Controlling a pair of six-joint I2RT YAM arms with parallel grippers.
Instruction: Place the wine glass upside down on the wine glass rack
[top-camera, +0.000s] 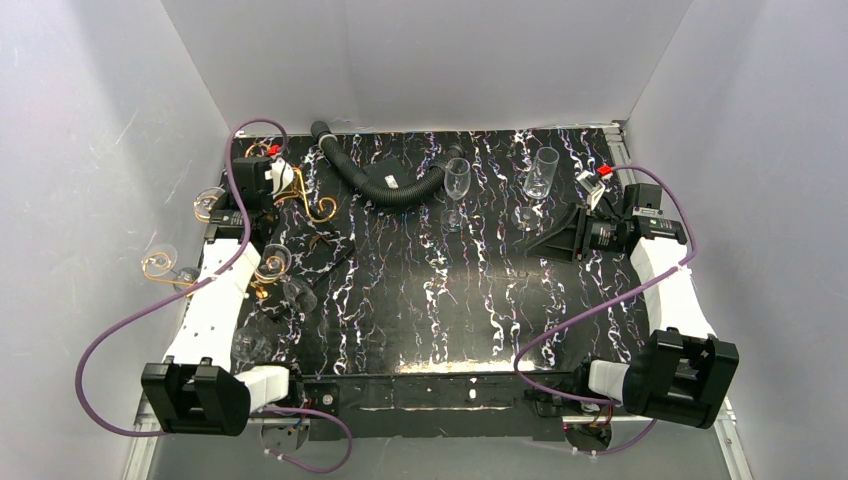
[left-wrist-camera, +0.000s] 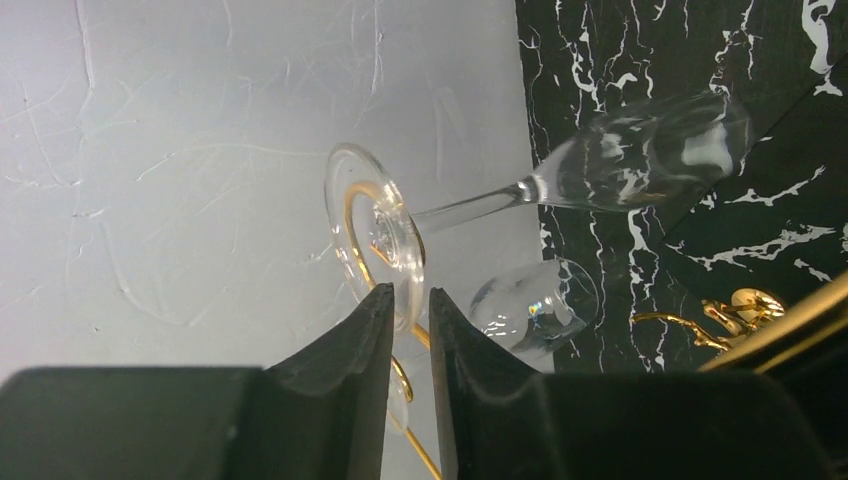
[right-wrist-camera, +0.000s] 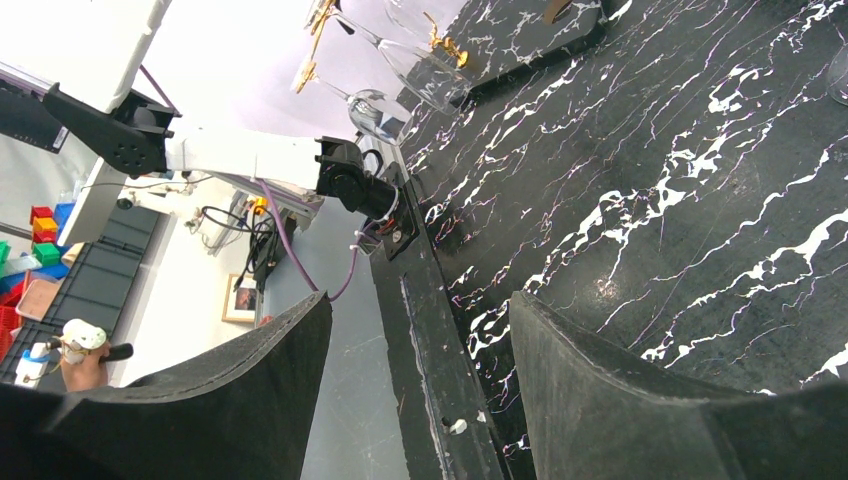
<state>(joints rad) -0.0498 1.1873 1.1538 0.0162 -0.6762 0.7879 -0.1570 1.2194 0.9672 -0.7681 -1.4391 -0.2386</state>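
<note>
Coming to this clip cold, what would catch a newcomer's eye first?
The wine glass hung by its foot on the gold wire rack at the left edge of the table, its foot right at the nearly closed fingertips of the left gripper. Then two more glasses standing upright at the far side, beside a black corrugated hose, with the right gripper wide open at the right.

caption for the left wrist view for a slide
Left gripper, jaws narrowly parted, at the foot of a wine glass resting on the gold wine glass rack, bowl over the marbled table.
</note>
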